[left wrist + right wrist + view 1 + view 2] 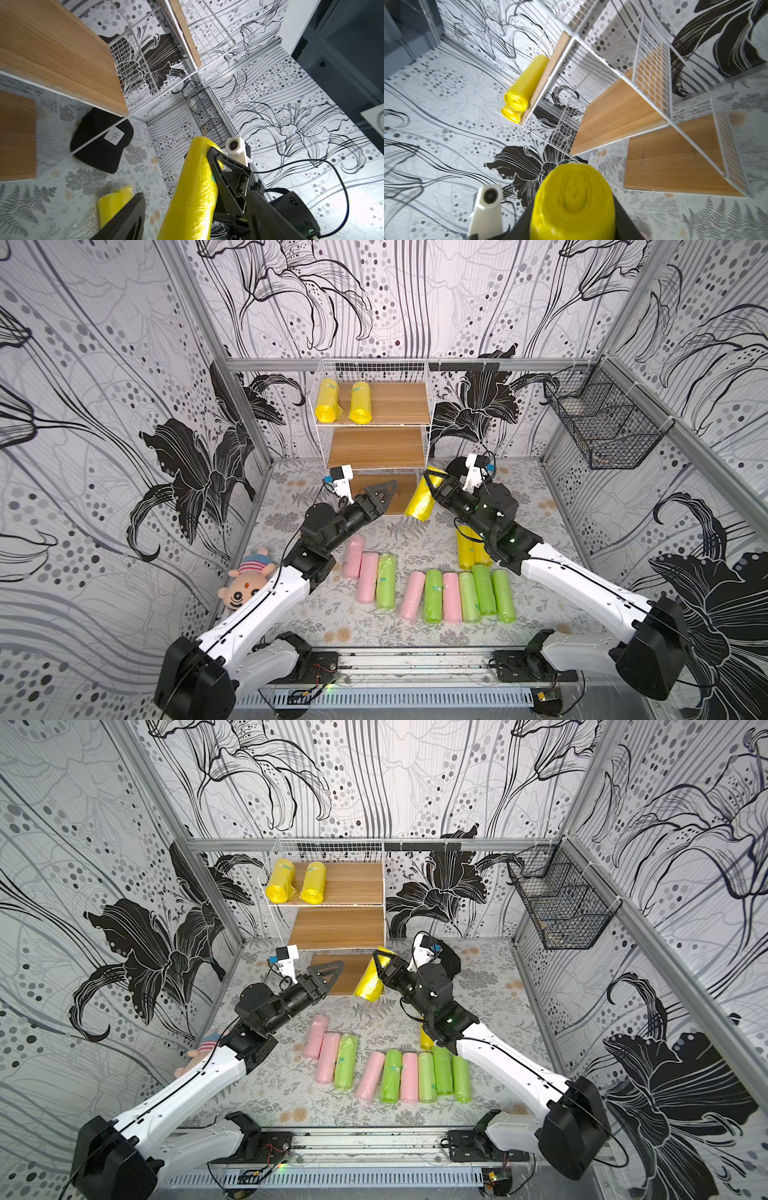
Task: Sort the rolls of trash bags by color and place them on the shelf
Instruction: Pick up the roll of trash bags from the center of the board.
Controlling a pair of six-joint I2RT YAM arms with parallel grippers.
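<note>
Surface [365, 630]: fern-print; pink rolls [369, 583], green rolls [484, 589] laid toward front edge.
Walls [415, 302]: lily-papered.
Right gripper [430, 481]: clamped on yellow roll [419, 502].
Left gripper [388, 489]: spread, empty.

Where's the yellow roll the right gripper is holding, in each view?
Top view: yellow roll centre, by the shelf's bottom board.
Top view: roll centre, slightly further left.
Left wrist: roll bottom centre.
Right wrist: roll bottom centre, end-on.
Shared landmark: the shelf's wooden boards.
</note>
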